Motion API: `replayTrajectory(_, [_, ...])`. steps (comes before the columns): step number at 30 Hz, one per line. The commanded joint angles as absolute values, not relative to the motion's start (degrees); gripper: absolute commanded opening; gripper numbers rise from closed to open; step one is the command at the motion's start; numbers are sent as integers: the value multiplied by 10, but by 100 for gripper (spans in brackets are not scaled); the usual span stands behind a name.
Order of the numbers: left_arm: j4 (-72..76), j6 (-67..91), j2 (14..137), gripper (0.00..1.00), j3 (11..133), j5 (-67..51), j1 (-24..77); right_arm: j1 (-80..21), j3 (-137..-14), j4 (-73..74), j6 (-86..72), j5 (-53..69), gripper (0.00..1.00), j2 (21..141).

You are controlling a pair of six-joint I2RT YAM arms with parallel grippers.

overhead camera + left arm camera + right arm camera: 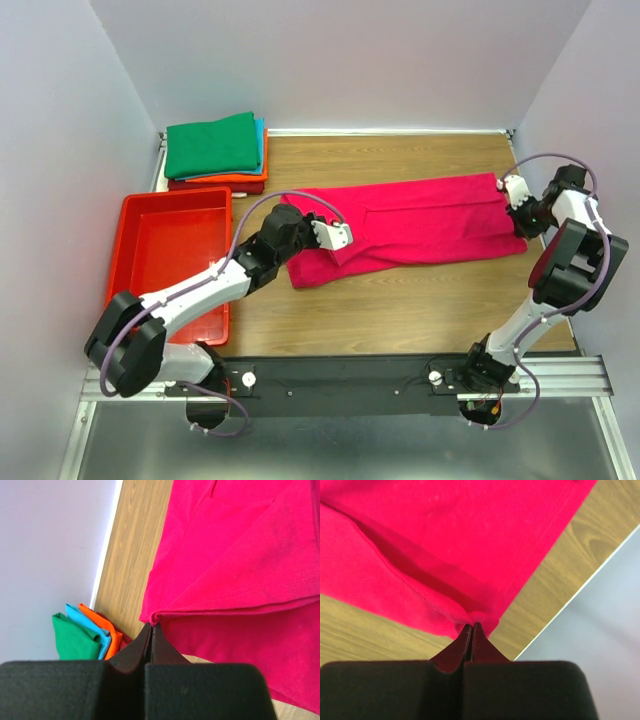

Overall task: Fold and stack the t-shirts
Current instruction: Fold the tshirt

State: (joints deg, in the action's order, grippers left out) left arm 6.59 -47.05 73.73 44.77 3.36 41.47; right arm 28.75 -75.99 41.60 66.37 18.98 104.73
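Observation:
A magenta-pink t-shirt (420,225) lies stretched across the middle of the wooden table, partly folded lengthwise. My left gripper (345,236) is shut on a fold of its left part; in the left wrist view (151,625) the cloth (240,570) bunches at the tips. My right gripper (512,190) is shut on the shirt's right edge near the front right corner, and the right wrist view (471,625) shows the hem (445,545) pinched between the tips. A stack of folded t-shirts (215,150), green on top over teal-blue, orange and dark red, sits at the back left (82,635).
A red plastic tray (170,250) stands at the left, under my left arm. White walls close in the table on the left, back and right. The table's right edge (570,605) runs close beside my right gripper.

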Motion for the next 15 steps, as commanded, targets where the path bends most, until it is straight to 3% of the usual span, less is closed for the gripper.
replayTrajectory(1, [92,-461,760,0,469,26,400,276,-788,406,633,201,1,1064])
replayTrajectory(15, [131,-465,820,0,517,47,372,258,-829,366,560,178,1,1110])
